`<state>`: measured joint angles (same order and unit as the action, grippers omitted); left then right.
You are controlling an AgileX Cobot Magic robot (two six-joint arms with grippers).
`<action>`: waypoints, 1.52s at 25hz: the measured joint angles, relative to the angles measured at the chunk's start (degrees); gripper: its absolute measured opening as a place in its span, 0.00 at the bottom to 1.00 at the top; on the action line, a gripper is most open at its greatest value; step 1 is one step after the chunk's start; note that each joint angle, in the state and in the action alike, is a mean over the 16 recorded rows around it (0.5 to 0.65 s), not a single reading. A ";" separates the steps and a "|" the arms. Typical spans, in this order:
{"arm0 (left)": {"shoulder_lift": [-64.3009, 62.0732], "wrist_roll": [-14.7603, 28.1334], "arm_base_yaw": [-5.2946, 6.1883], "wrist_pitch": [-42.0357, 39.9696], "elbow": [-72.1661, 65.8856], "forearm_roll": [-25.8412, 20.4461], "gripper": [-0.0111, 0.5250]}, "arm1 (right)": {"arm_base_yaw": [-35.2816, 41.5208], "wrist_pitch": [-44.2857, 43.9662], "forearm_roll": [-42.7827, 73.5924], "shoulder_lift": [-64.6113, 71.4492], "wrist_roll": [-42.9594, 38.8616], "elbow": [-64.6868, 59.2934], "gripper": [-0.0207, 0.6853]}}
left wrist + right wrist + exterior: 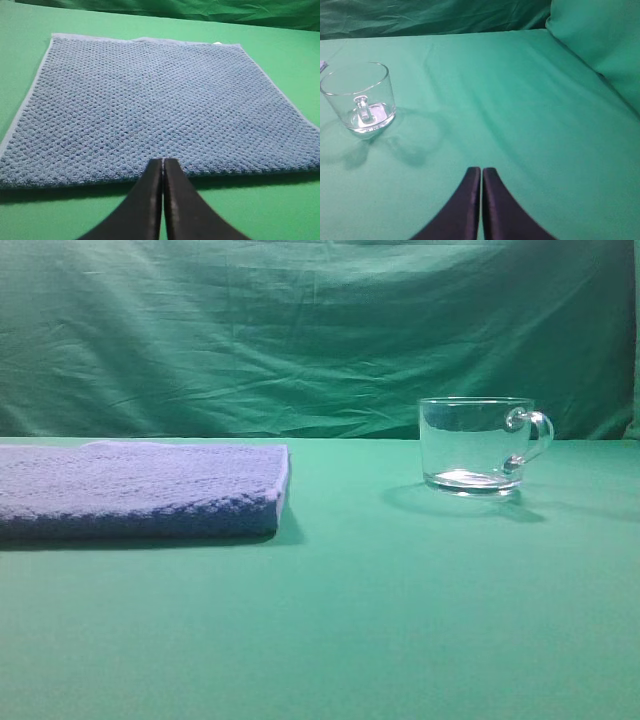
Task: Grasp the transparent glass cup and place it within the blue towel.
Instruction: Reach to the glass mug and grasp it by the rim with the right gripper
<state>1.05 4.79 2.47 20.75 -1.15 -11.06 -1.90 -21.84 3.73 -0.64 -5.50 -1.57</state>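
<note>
The glass cup [478,445] stands upright on the green worktop [350,620] at the right of the high view, its small handle turned to the right. The blue towel [140,488] lies flat and folded at the left edge of that view, well apart from the cup. In the left wrist view the left claw [162,167] sits at the bottom centre, its tips pressed together with nothing between them, just at the towel's near edge. In the right wrist view the right claw [481,172] is likewise pinched together and empty at the bottom centre, with the cup [359,97] off at the upper left. A green cloth backdrop [300,330] hangs behind.
</note>
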 joint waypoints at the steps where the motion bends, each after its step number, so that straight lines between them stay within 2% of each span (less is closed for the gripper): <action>1: 0.00 0.00 0.00 0.00 0.00 0.00 0.02 | 0.00 0.00 0.00 0.00 0.00 0.00 0.03; 21: 0.00 0.00 0.00 0.00 0.00 0.00 0.02 | 0.00 0.36 -0.05 0.00 0.00 0.00 0.03; 30: 0.00 0.00 0.00 0.00 0.00 0.00 0.02 | 0.00 9.14 -2.20 0.03 -0.42 0.81 0.03; 38: 0.00 0.00 0.00 0.00 0.00 0.00 0.02 | -0.03 15.09 -4.38 6.05 1.54 9.20 0.03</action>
<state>1.05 4.79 2.47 20.75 -1.15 -11.06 -1.94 -6.75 -0.65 5.41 -3.97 7.63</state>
